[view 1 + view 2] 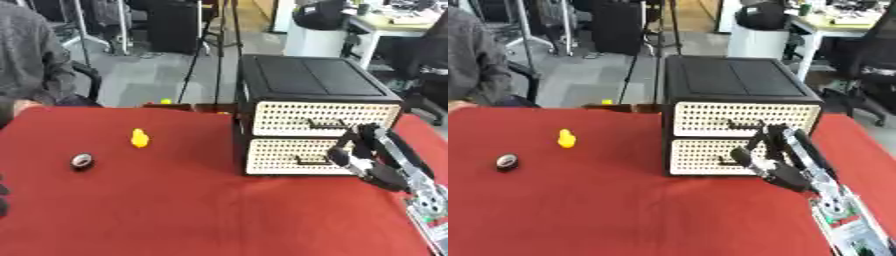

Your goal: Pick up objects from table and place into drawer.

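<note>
Two hands show, and only your right hand [776, 167] is working: it rises from the lower right corner, fingers [741, 156] curled at the front of the drawer unit [311, 75]. Whether they are clamped on the lower drawer handle [312, 161] or only bent just beside it, you cannot tell. A dark sliver of your left hand [3, 197] sits at the left edge; its fingers cannot be read.

Both the lower drawer [293, 157] and the upper drawer [311, 119] appear closed, so opening one is probably the step in hand.

Risks from here:
- Fingers that slide off the thin handle would leave the drawer shut.
- A pull angled sideways could drag or twist the whole unit across the red counter [192, 210], since nothing braces it.

The task's things lie well apart from the unit, toward the left: a small dark round object [81, 161] nearer you, and a yellow object [139, 138] slightly farther back.

Room to move: the counter before the drawers is bare, giving space for a drawer to slide out. The unit stands near the counter's far edge. At the far left, a seated person [31, 55] borders the counter.
</note>
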